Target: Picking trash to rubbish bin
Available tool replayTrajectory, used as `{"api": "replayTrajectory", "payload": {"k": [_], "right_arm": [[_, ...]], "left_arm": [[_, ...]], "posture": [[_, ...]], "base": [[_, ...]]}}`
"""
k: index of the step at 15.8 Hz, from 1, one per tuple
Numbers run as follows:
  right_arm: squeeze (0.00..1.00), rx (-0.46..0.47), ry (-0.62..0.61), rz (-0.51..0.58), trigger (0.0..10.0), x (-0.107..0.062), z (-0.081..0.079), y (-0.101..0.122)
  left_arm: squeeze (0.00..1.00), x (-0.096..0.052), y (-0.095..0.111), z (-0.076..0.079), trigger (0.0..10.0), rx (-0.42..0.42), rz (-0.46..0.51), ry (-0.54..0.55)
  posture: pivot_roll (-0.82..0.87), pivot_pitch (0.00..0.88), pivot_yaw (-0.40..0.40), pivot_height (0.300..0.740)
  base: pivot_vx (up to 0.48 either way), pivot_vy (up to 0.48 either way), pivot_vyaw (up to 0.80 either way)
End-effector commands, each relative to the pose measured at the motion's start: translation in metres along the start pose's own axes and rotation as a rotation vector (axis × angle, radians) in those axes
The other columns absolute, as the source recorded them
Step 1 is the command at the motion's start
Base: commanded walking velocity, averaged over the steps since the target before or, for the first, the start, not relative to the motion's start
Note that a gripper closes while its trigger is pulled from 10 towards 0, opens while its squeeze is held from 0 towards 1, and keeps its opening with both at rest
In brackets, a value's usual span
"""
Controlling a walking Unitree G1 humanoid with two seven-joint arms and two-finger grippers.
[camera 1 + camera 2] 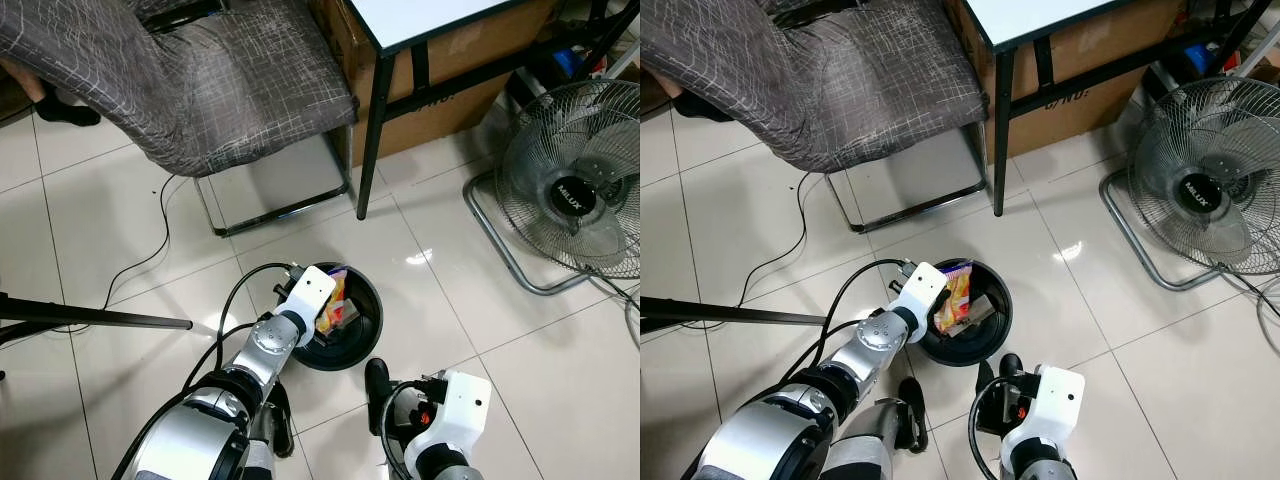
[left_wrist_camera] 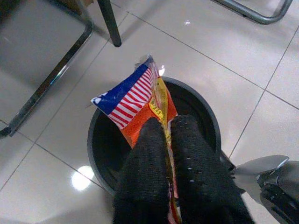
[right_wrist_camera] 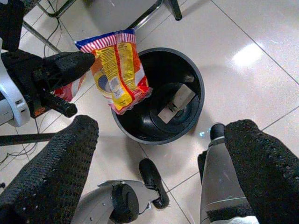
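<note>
Black and round, the bin [image 3: 156, 95] is sitting on the pale tiled floor [image 1: 120, 240] in front of the robot, between a chair [image 1: 190, 80] draped in grey cloth and a standing fan [image 1: 580, 180]. The left gripper [image 2: 167, 140] is reaching over the bin's rim, its two fingers pressed together on a snack wrapper [image 2: 140, 100] printed in red, white, blue and orange. The wrapper is hanging upright from that pinch, its lower end dipping inside the bin's mouth and its striped upper end standing above the rim. Inside the bin a pale flat scrap [image 3: 176, 101] is lying on the bottom, possibly a piece of card, though the view is too small to be sure. The right gripper [image 3: 159, 154] is hovering low, near the bin on the robot's side, with its fingers [image 3: 60, 158] spread wide apart and holding nothing. A black table leg [image 1: 375, 130] is standing beyond the bin beside a cardboard box [image 1: 450, 70], and a thin black cable [image 1: 150, 250] is trailing across the tiles at the left.
</note>
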State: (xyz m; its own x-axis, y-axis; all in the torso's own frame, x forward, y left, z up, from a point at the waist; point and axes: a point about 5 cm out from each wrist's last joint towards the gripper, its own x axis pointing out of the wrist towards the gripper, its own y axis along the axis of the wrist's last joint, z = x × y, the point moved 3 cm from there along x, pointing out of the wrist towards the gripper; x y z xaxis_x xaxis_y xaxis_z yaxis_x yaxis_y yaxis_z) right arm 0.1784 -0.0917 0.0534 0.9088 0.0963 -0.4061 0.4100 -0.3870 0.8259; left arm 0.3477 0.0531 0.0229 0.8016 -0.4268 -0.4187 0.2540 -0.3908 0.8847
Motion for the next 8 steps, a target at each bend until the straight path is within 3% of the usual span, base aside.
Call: {"api": "replayTrajectory", "payload": {"k": [1,8], "right_arm": [[0.00,0.070,0.037,0.007,10.0,0.0060,-0.0192,0.0031],[0.00,0.059,0.036,0.004,10.0,0.0065,-0.0190,0.0021]], "left_arm": [[1.00,-0.0037,-0.0181,0.0062,10.0,-0.030,-0.059,-0.015],[1.00,-0.0044,-0.0197,0.0053,10.0,-0.028,-0.062,-0.014]], "posture": [[-0.13,0.420,0.064,0.740],[-0.13,0.422,0.065,0.740]], "base": [[0.000,0.000,0.00],[0.000,0.000,0.00]]}}
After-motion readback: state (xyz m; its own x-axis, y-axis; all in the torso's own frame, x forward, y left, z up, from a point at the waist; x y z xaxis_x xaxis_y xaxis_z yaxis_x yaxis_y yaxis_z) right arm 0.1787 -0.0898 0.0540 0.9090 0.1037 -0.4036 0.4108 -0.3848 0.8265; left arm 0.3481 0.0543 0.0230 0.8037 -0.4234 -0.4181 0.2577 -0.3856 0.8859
